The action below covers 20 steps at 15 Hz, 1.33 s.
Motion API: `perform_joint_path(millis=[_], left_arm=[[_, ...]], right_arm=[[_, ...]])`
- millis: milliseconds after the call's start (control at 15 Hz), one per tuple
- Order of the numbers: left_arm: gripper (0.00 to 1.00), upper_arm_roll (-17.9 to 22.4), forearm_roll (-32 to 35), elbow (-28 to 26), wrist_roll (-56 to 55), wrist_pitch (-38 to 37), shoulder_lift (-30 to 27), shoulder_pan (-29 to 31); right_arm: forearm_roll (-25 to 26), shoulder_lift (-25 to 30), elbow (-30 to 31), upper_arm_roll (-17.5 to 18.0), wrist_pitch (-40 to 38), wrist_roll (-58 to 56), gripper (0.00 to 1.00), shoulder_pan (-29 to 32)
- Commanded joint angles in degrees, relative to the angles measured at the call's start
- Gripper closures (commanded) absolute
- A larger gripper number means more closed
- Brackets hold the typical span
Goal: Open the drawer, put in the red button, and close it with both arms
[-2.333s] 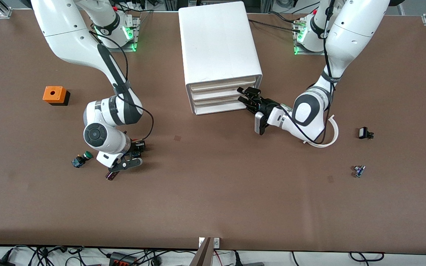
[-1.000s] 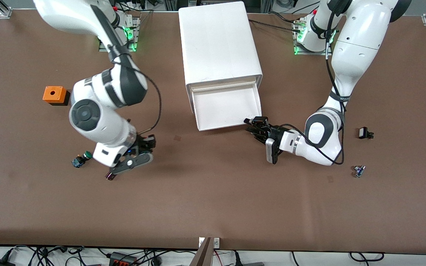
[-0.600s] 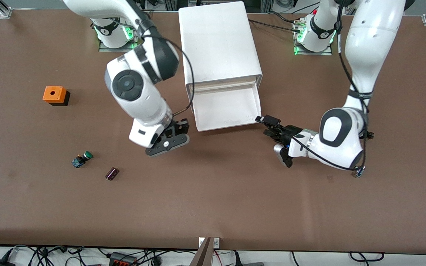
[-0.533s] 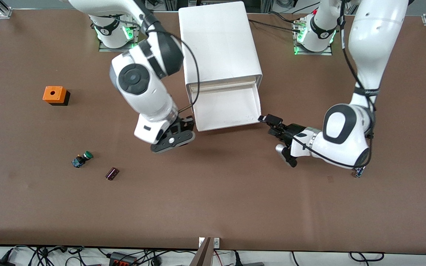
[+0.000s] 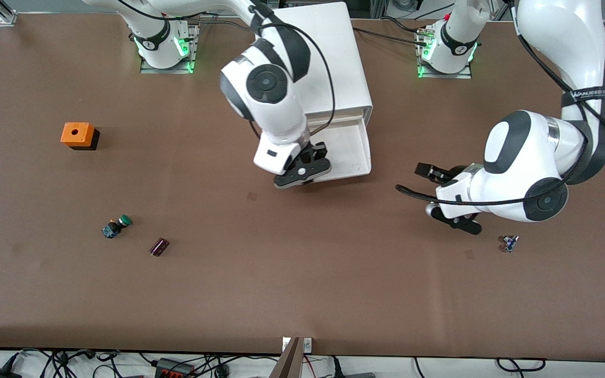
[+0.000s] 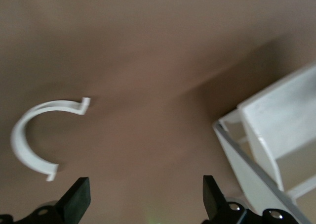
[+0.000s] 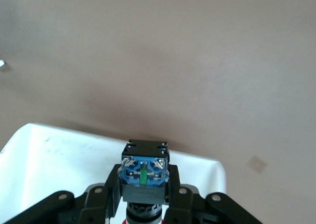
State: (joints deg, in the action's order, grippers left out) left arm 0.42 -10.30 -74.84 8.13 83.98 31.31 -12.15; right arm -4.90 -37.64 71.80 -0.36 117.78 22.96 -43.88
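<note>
- We see a brown surface [image 5: 302, 273] with a white drawer cabinet [image 5: 313, 58] standing midway between the two arm bases; it is our landmark.
- The cabinet's drawer [image 5: 357, 152] is pulled out toward the front camera, its white tray open to view.
- The right gripper [image 5: 302, 170] hangs over the front edge of that open drawer, at the corner toward the right arm's end of the surface.
- Its fingers [image 7: 175, 199] are pinched on the red button [image 7: 143, 172]; in the right wrist view we see the button's black-and-blue body end-on, with a sliver of red cap below it and the drawer's white tray underneath.
- The left gripper [image 5: 439, 197] is just beside the drawer, toward the left arm's end, with its fingers [image 6: 74, 204] spread wide and nothing between them.
- A white curved clip [image 6: 37, 137] shows in the left wrist view, lying on the surface near the cabinet.
- Well apart from the cabinet, toward the right arm's end, lie an orange box [image 5: 77, 135], a green-capped button [image 5: 116, 226] and a small dark purple part [image 5: 159, 246].
- Toward the left arm's end lies a small blue part [image 5: 509, 242].
</note>
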Motion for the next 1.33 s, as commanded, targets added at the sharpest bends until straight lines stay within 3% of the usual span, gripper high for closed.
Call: perform_joint_path(millis=[0, 200, 800, 867, 933, 1000, 1267], left_arm=[[0.00, 1.2, 3.3, 6.3, -1.0, 1.2, 4.3, 0.9], [0.00, 1.0, 2.7, 5.8, -0.1, 2.7, 6.6, 4.2], [0.00, 0.9, 2.8, 5.8, -0.9, 2.9, 6.6, 3.4], [0.00, 0.9, 2.9, 5.7, -0.9, 2.8, 6.6, 3.4], [0.00, 0.9, 2.9, 5.6, -0.9, 2.8, 6.6, 3.4], [0.00, 0.9, 3.0, 5.6, -0.9, 2.9, 6.6, 3.4], [0.00, 0.8, 2.8, 5.6, -1.0, 2.9, 6.7, 3.4]], right_arm=[[-0.5, -1.4, -1.3, -0.3, 0.1, 2.3, 1.00, -0.9], [-0.6, -2.6, -1.2, -0.3, -0.4, 3.8, 1.00, -2.4], [-0.4, -4.1, -1.0, -0.3, -2.4, 4.8, 1.00, -4.3], [-0.3, -4.0, -1.0, -0.3, -2.5, 4.8, 0.93, -4.2], [-0.2, -4.2, -1.0, -0.4, -2.4, 4.9, 0.35, -4.2], [0.0, -4.3, -1.0, -0.4, -2.4, 5.2, 0.00, -4.4], [-0.3, -3.3, -3.1, -1.1, -4.0, 10.7, 0.00, -3.7]])
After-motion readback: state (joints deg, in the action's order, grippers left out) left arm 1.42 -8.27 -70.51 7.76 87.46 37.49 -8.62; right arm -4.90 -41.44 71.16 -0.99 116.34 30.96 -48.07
